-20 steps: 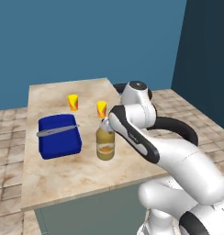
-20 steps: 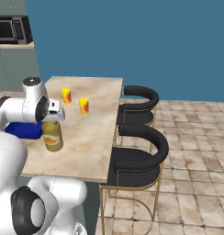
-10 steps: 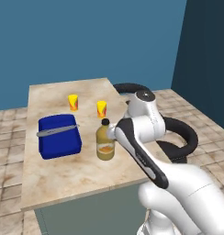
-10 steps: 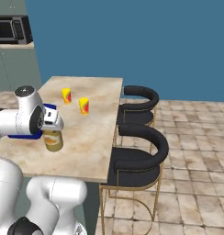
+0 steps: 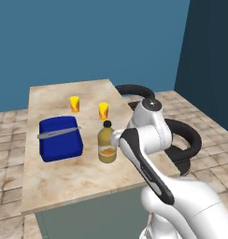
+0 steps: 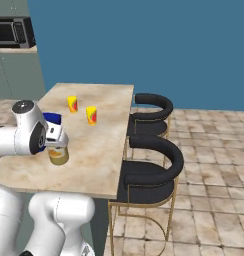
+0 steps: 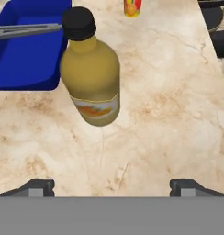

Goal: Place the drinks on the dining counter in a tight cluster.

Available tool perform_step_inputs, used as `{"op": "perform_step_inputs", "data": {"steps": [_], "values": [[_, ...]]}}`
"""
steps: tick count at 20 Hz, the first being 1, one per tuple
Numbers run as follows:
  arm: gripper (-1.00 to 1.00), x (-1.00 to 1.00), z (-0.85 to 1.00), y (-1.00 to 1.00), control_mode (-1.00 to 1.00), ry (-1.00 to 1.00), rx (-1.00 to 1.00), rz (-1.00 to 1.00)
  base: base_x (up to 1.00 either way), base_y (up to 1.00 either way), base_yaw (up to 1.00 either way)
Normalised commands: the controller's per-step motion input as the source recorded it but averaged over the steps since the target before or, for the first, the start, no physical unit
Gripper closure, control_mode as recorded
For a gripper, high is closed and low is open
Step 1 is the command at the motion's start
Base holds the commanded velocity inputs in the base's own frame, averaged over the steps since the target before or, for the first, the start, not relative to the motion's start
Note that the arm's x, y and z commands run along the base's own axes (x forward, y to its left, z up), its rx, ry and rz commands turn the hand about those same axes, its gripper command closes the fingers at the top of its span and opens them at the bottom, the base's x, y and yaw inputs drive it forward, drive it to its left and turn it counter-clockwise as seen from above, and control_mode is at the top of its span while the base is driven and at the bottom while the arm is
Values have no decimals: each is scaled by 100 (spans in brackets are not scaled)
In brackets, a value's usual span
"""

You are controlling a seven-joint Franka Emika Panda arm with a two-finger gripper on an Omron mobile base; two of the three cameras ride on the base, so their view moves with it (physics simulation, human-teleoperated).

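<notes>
- Currently the hand [image 7: 112, 186] is spread wide and grips nothing; its two dark fingertips [image 7: 36, 187] sit far apart at the bottom of the hand view, over bare marble.
- From the hand, the amber bottle [image 7: 91, 78] stands at about 11 o'clock in the hand view, near but clear of both fingertips. It is upright on the desk [image 5: 64, 179] and leans only through the camera angle.
- Bottle build: tall round body, short neck, black cap [image 7: 78, 23], orange label [image 7: 96, 108] low on the body.
- Handling judgement: the body looks rigid and smooth, so it will not give under pressure and may slip if pinched lightly. If full it is moderately heavy. The tall shape can tip if pushed.
- Recommended hold: across the widest part of the body, at or just above the label, one finger on each side. The neck and cap offer too little surface.
- Beyond the bottle, at 10 o'clock in the hand view, a blue tray [image 7: 26, 55] with a grey utensil across it lies just beside it.
- Farther out, at 12 o'clock, a small yellow cup [image 7: 132, 7] stands; the left base view shows that cup [image 5: 103, 110] and a second yellow cup [image 5: 74, 103] well apart from the bottle.
- Black stools [image 6: 151, 167] stand along the desk's right side.
</notes>
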Motion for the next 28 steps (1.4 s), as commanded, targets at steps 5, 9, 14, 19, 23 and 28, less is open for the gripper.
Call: {"op": "perform_step_inputs", "data": {"steps": [5, 9, 14, 19, 23, 28], "values": [[-100, 0, 0, 0, 100, 0, 0, 0, -44, 3, 0], [-100, 0, 0, 0, 100, 0, 0, 0, -55, 10, 10], [-100, 0, 0, 0, 100, 0, 0, 0, -37, 33, 36], [-100, 0, 0, 0, 100, 0, 0, 0, -20, 48, 67], [-100, 0, 0, 0, 100, 0, 0, 0, -20, 40, 80], [-100, 0, 0, 0, 100, 0, 0, 0, -10, 38, 80]]}}
